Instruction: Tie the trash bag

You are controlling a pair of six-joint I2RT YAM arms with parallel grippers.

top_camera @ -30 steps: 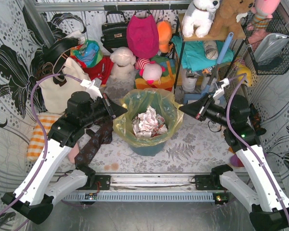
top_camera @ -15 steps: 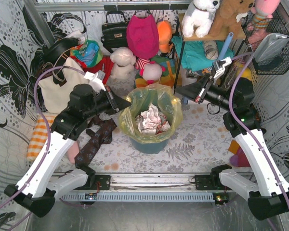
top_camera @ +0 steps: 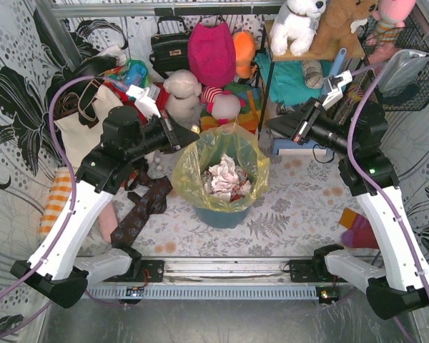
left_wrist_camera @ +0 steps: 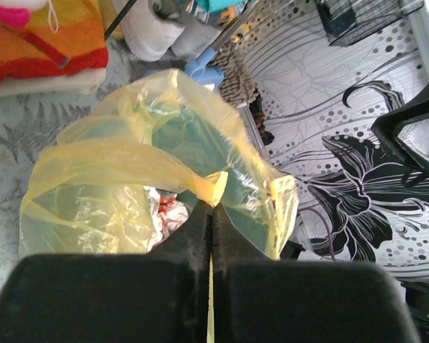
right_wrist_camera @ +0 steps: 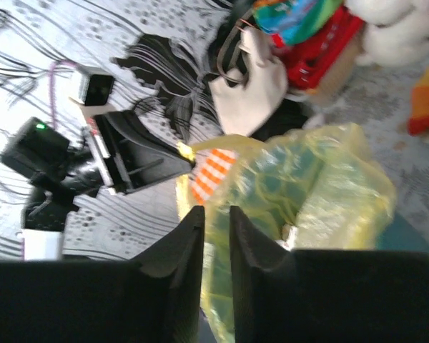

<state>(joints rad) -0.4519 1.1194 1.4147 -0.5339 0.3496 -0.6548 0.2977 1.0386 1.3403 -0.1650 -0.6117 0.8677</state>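
The yellow trash bag (top_camera: 189, 175) lines the teal bin (top_camera: 222, 216), and crumpled white paper (top_camera: 225, 179) shows inside it. My left gripper (top_camera: 194, 131) is shut on the bag's left rim and holds it up above the bin. In the left wrist view a thin yellow fold runs between the closed fingertips of that gripper (left_wrist_camera: 212, 205), with the bag (left_wrist_camera: 121, 161) spread out beyond. My right gripper (top_camera: 270, 127) hovers just past the bag's upper right edge. Its jaws (right_wrist_camera: 216, 211) stand slightly apart with nothing seen between them, and the bag (right_wrist_camera: 322, 182) lies behind.
A cream tote bag (top_camera: 79, 132) leans at the left. Plush toys (top_camera: 182, 89) and a pink bag (top_camera: 211, 50) crowd the back. At the right stand a shelf (top_camera: 307, 68) and a wire basket (top_camera: 404, 68). A dark patterned cloth (top_camera: 139, 211) lies by the bin.
Both arms have risen and moved toward the back. The left one has pulled the bag's left rim up higher. The right jaws have parted slightly and sit off the rim.
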